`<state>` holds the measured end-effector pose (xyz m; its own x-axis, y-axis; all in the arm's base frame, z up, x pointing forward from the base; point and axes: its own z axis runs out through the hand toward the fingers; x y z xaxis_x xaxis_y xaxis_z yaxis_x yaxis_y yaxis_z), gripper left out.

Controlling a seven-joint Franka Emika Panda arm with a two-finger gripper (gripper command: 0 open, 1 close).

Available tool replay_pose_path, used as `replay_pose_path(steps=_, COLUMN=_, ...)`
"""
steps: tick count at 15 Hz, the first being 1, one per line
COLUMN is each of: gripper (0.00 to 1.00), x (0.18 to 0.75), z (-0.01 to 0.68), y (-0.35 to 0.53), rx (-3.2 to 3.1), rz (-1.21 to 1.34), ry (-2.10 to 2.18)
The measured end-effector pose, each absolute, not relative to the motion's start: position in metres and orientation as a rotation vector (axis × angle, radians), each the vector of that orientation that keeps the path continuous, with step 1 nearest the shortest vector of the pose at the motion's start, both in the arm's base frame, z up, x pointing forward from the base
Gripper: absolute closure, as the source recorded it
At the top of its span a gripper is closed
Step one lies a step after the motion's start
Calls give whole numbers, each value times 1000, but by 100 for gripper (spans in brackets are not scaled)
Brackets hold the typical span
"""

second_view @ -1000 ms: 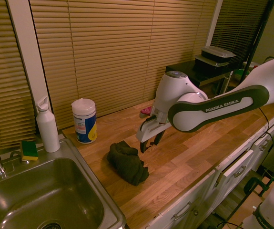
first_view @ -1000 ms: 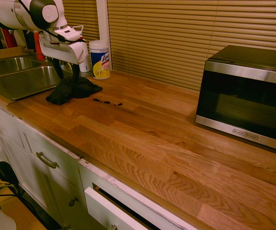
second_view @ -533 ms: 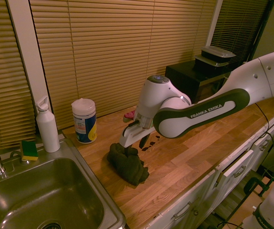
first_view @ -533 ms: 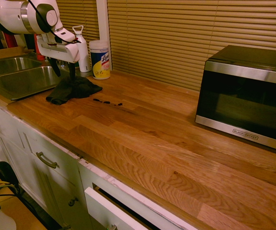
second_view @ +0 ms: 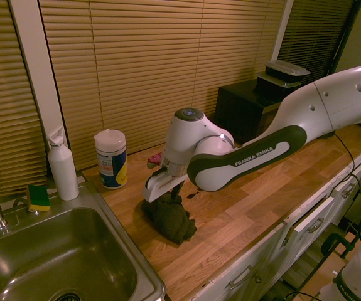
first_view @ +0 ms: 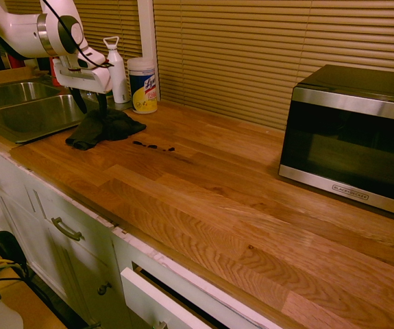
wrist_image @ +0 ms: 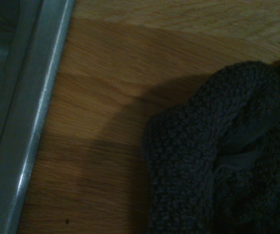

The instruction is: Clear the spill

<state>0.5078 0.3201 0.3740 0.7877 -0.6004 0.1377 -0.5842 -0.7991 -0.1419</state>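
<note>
hand [first_view: 90,103]: moved toward sink [first_view: 32,113], over cloth [first_view: 101,127] | grip: cannot tell, fingers seemingly spread | spill [first_view: 153,146]: unchanged

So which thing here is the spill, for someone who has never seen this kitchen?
On the wooden counter, look just past the dark cloth lying by the sink. The spill is a short line of tiny dark crumbs on bare wood, far smaller than the cloth.

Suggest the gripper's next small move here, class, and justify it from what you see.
Probably lower onto the dark cloth and close on it: the gripper hangs just above the cloth, while the crumbs lie unwiped on the wooden counter beside it.
</note>
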Motion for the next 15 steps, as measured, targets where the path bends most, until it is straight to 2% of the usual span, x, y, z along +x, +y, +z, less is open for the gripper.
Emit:
replay_pose_path(steps=1, gripper=0, x=513, z=368, y=322, rx=-2891, rz=-260, ry=963)
replay_pose_path(steps=2, gripper=100, x=518, z=361, y=324, rx=-2899, rz=-251, ry=967)
replay_pose_path(steps=15, gripper=100, x=535, z=335, y=319, rx=-2949, rz=-209, ry=1029)
